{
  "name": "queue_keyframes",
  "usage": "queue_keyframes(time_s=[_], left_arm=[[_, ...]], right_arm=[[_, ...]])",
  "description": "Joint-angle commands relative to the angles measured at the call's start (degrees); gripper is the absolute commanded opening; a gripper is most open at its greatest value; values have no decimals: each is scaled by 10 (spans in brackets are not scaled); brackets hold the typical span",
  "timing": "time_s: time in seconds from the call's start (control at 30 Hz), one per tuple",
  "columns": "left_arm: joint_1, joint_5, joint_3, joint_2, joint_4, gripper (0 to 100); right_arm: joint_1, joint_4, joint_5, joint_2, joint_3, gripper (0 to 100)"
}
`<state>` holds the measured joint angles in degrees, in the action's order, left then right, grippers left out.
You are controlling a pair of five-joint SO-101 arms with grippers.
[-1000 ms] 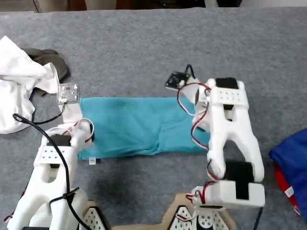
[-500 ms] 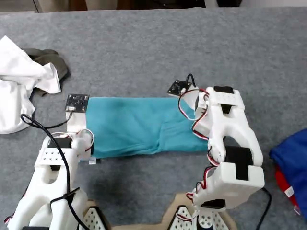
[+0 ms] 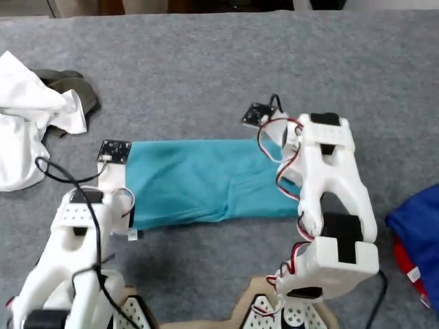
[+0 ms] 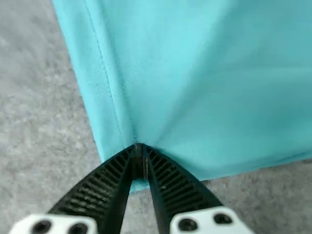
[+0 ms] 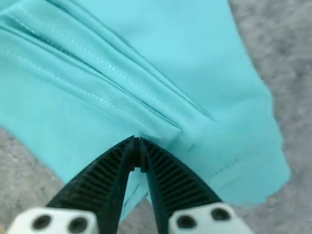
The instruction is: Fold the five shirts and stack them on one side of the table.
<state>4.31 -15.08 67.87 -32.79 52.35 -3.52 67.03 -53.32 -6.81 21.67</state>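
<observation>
Left hand [image 4: 138, 148] has slid toward the middle, and it pinches one end of the teal shirt [image 3: 206, 181] tight. Right hand [image 5: 136, 141] pinches the other end tight too. The teal shirt lies flat in the middle of the grey surface [image 3: 206, 75]. Far off to the left sits a white shirt [image 3: 27, 113]

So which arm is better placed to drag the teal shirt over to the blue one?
Probably right: the right gripper is shut on the teal shirt end nearest the blue shirt; the left gripper pinches the opposite end.
</observation>
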Motion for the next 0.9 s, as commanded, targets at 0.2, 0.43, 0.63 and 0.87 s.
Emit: queue_keyframes(time_s=[0.2,0.43,0.63,0.87], left_arm=[[50,33,-78,97,12,20],[50,31,-84,97,18,20],[50,35,-193,54,118,20],[46,89,-313,76,59,20]], right_arm=[[-14,63,-4,32,-115,6],[-20,50,7,22,-148,6],[-11,26,47,21,-171,8],[10,-69,107,-82,-158,7]])
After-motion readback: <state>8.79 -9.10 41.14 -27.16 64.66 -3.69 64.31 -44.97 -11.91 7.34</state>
